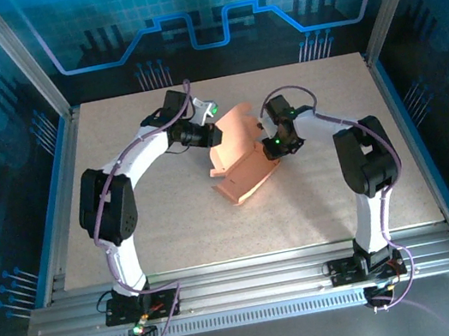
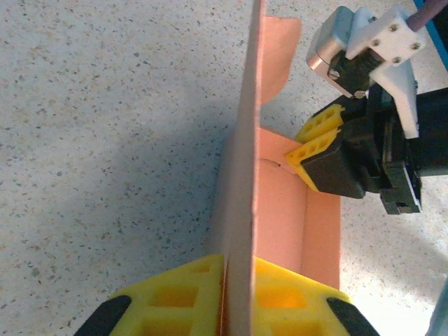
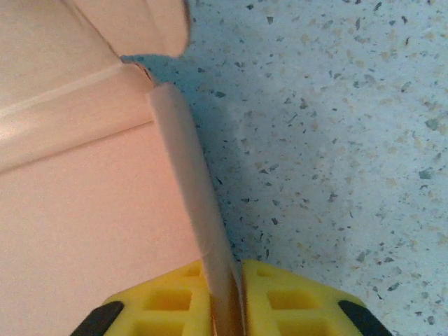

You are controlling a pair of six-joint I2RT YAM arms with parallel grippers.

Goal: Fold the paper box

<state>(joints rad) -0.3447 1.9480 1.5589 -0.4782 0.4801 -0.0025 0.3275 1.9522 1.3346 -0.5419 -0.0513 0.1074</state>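
The paper box [image 1: 241, 165] sits in the middle of the table [image 1: 329, 219]. At its 11 o'clock the left gripper [image 2: 238, 287] pinches a tall flap, and at 2 o'clock the right gripper [image 3: 225, 297] pinches a wall. Hold both tight and bend slowly along the creases

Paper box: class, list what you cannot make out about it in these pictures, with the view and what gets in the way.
Top view: the paper box is too small to count flaps; the left gripper and right gripper cover the edges they pinch.
Left wrist view: its upright panel stands edge-on, faces hidden; the bottom edge cuts it off.
Right wrist view: top and left edges crop the paper box; whole shape unclear.
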